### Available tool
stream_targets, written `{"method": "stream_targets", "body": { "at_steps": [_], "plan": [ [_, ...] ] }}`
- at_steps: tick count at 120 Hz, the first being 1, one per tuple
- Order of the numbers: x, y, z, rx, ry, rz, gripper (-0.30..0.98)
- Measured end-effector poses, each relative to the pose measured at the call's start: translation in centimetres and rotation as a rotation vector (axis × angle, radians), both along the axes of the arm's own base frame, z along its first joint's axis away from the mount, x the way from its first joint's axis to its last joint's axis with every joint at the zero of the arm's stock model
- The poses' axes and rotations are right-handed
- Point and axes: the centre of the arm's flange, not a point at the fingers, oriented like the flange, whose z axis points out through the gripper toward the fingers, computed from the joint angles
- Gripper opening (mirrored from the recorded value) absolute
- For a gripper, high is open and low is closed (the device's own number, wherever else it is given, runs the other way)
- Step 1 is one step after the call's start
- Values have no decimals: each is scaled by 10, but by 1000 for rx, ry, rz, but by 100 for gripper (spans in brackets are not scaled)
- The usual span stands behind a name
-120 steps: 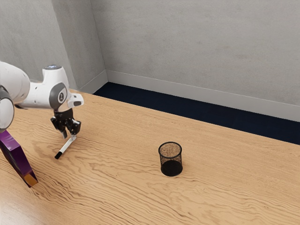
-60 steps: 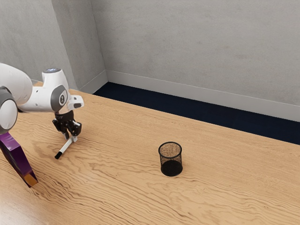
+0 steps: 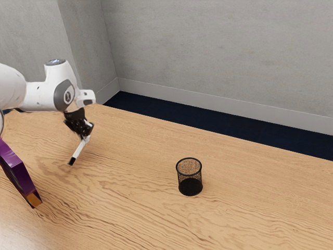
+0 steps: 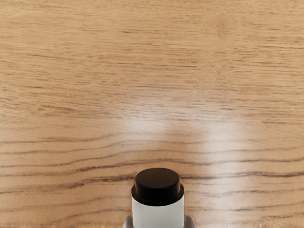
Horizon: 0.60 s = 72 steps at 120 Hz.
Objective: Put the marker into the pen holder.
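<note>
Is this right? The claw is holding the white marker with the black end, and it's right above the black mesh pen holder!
Not quite: it isn't above the black mesh pen holder. The exterior view shows the claw holding the white marker with the black end well off to that view's left.

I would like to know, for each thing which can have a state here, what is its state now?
Claw: shut on the marker.
Marker: held, tilted, its black end lower, not in the pen holder.
Pen holder: upright, empty.
Purple object: partly cut off at the exterior view's left; whether open or closed, I cannot tell.
</note>
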Motion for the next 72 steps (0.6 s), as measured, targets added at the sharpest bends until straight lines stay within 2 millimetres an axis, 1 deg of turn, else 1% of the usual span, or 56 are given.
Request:
{"method": "stream_targets", "body": {
  "at_steps": [3,7,14,20,26,35,43,54,64,72],
  "plan": [
    [0,-9,17,-3,-22,-13,-8],
    [-2,-29,43,-5,-55,-40,-9],
    [-4,-72,86,-17,-112,-105,-9],
    [-3,-113,114,-25,-150,-169,-10],
    [-1,-153,135,-34,-180,-234,-10],
    [-1,-204,157,-47,-211,-313,-10],
    [-2,-240,170,-53,-231,-366,-10],
    [3,-290,190,-60,-268,-436,-10],
    [12,-324,200,-66,-295,-479,-10],
    [22,-345,198,-79,-301,-498,-9]
  ]
}}
